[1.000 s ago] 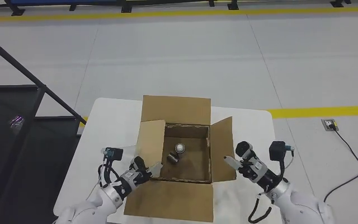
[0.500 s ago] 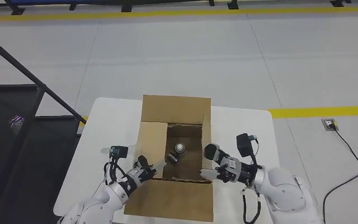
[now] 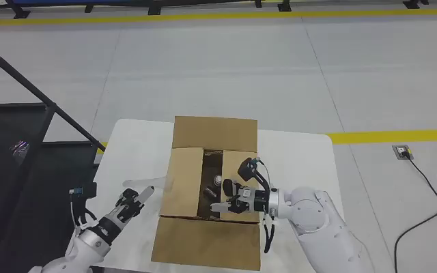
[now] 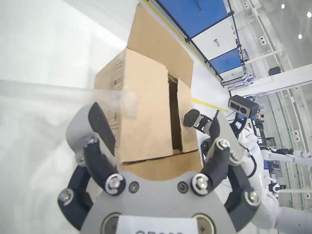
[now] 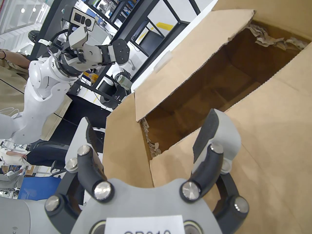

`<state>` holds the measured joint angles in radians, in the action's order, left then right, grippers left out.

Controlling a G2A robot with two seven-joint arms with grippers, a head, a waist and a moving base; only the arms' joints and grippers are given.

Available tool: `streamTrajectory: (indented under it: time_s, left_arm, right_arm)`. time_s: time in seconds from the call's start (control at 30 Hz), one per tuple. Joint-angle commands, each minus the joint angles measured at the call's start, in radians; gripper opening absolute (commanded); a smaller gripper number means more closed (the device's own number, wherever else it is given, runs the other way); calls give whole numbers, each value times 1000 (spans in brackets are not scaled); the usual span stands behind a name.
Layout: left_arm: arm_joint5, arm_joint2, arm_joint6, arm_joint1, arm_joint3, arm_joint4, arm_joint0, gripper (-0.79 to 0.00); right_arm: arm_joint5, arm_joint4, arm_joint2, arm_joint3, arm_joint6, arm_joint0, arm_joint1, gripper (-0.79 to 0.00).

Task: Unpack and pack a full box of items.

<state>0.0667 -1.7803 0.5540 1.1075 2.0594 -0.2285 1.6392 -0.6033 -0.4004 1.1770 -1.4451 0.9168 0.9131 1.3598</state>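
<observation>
Right wrist view: right gripper (image 5: 148, 127), jaws spread wide and empty, with the near corner of the box (image 5: 121, 152) seen between the fingers; contact cannot be told. The spread probably suits pushing a flap or reaching through the slot rather than pinching.

Top view: this gripper hangs over the near end of the dark slot between left flap (image 3: 181, 183) and right flap (image 3: 240, 167), both folded partly inward. Through the slot two small items (image 3: 217, 181) show on the box floor, one with a pale round top; anything under the flaps is hidden. Far flap (image 3: 215, 133) and near flap (image 3: 208, 246) lie spread outward, so the box is judged neither fully open nor closed.

Left wrist view: left gripper (image 4: 157, 115), jaws likewise wide and empty, facing the box side. From above it sits over the table (image 3: 130, 147), left of the box and apart from it, presumably clear of the left flap's swing.
</observation>
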Motion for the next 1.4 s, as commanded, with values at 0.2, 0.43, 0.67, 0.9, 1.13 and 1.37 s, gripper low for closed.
streamTrajectory:
  time_s: [0.2,0.43,0.67,0.9,1.13,1.37]
  left_arm:
    - [170,-115,369,-29,-137,113,37,0]
    - [172,-118,692,-57,-254,248,-18,0]
    - [132,-6,811,-65,-355,364,-117,0]
    - [122,86,863,-69,-416,432,-186,0]
    - [133,119,874,-74,-423,482,-208,0]
    - [130,101,857,-82,-383,544,-191,0]
  right_arm:
    - [-41,-7,-13,37,-73,-22,-6,0]
    - [-48,-30,-7,14,-127,-12,-15,0]
    - [2,-94,23,-14,-302,7,-19,0]
    - [68,-224,40,-68,-450,42,-21,0]
    - [137,-220,52,-61,-509,52,-19,0]
    - [269,-186,77,28,-624,14,-12,0]
